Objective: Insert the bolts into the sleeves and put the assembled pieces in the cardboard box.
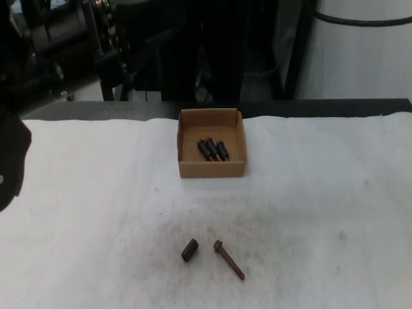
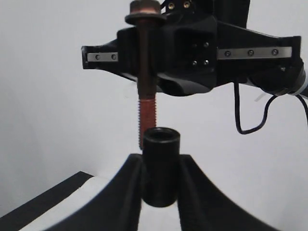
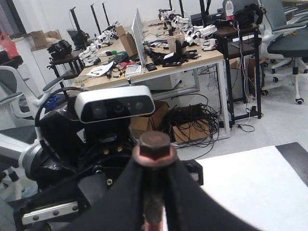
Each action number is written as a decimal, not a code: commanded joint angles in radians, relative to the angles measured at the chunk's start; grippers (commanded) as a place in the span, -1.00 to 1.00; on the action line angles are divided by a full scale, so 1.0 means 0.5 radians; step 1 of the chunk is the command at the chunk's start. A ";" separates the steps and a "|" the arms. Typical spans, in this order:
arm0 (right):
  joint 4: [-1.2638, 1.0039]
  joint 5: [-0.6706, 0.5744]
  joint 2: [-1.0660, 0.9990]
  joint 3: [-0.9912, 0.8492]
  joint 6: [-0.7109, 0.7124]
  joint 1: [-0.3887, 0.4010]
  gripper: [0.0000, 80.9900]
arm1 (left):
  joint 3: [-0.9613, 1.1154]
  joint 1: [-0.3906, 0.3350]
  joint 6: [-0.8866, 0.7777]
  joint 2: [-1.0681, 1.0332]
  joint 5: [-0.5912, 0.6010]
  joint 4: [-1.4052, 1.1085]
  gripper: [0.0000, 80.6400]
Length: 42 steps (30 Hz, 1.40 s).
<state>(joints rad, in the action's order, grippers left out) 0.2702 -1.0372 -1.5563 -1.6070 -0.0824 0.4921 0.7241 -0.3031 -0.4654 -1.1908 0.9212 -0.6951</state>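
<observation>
The white-covered worktop carries a cardboard box in which three finished pieces lie side by side. Well apart from the box, a loose bolt and a loose sleeve lie just beside each other without touching. How these lie from either end effector cannot be judged.

The left end effector is closed to a narrow gap around a held sleeve, which stands upright between its fingers with the open bore facing up. Directly above it, the right end effector is clamped on the shank of a held bolt, head up and threaded end down, near the sleeve's rim.

Both parts are judged to be stiff, small and light. The bolt's smooth shank could slip or swing under a loose grip, so it is best taken just below the head. The sleeve is best gripped across its lower wall, leaving the bore free.

The thread tip is hidden behind the sleeve's rim, so it cannot be told whether it is centred over the bore or just beyond it. The sleeve's lower end is visible between the fingers.
</observation>
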 commanded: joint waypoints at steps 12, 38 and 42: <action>-0.098 -0.017 0.029 -0.008 -0.023 0.025 -0.98 | 0.025 0.002 -0.029 -0.039 0.091 0.020 -0.99; -0.039 -0.030 0.029 -0.008 -0.029 0.047 -0.98 | 0.025 0.002 -0.029 -0.039 0.075 0.020 -0.99; -0.039 -0.030 0.025 -0.008 -0.029 0.049 -0.98 | 0.025 0.002 -0.029 -0.039 0.075 0.020 -0.99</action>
<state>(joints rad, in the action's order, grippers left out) 0.2547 -1.0427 -1.5563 -1.6070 -0.0934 0.5148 0.7238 -0.3031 -0.4703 -1.2087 0.9520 -0.6741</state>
